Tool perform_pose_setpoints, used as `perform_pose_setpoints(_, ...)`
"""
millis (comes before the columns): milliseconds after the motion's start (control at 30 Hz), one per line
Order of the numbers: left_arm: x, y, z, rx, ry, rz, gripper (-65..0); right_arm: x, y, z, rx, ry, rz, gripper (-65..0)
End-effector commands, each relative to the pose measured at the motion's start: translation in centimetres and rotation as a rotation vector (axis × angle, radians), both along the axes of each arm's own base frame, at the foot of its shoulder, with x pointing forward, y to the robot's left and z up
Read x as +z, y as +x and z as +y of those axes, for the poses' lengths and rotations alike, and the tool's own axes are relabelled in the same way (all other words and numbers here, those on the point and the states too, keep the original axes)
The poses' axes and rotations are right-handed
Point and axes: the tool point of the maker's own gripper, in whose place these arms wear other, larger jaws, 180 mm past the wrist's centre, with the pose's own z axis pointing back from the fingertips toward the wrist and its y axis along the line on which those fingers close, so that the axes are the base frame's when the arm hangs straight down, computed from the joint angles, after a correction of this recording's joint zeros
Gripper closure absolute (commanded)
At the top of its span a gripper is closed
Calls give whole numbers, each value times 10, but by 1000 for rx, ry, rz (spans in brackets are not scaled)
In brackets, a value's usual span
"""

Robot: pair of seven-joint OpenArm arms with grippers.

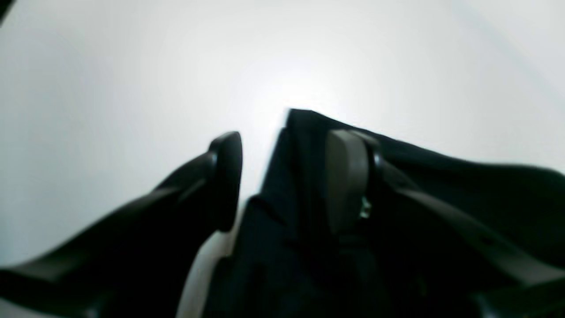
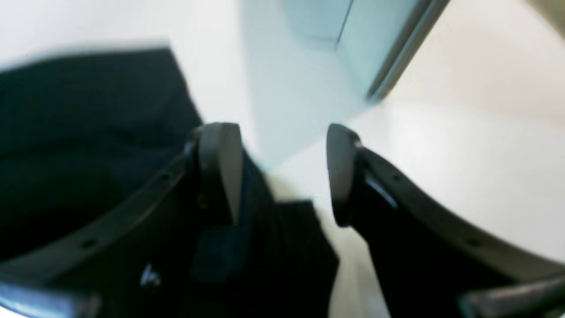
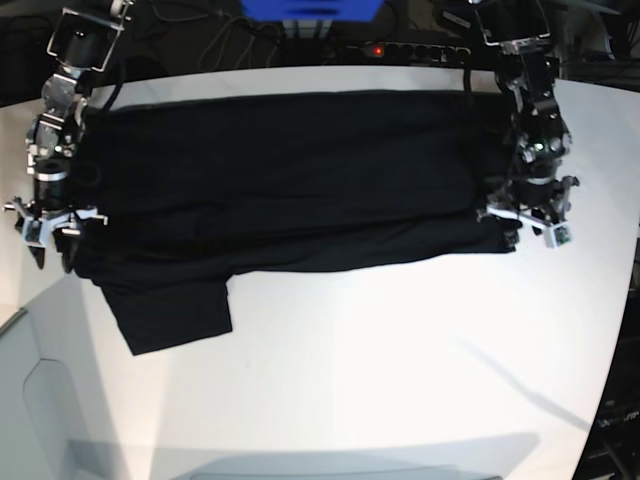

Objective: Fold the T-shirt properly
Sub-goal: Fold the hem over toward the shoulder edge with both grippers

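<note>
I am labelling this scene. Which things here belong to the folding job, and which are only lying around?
For the job:
T-shirt
left hand
right hand

Lying about:
power strip behind the table
blue object at the back

Bright overhead light washes the smooth white table (image 3: 400,350) to glare near its middle, with soft shadows along its near edge. Both wrist views are blurred and out of focus. The base view bows at its edges.

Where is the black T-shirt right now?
In the base view, the T-shirt lies spread across the white table's far half, between the left gripper and right gripper.
</note>
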Motion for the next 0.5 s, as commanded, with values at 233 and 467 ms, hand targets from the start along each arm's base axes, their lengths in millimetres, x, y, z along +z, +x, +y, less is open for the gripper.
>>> perform_pose_setpoints(233, 7, 33, 12, 34, -19, -47, -301, 16, 9, 11, 12, 12, -68, -315)
perform_pose_setpoints(467, -8, 43, 13, 52, -54, -17, -299, 14, 7, 11, 9, 13, -63, -315)
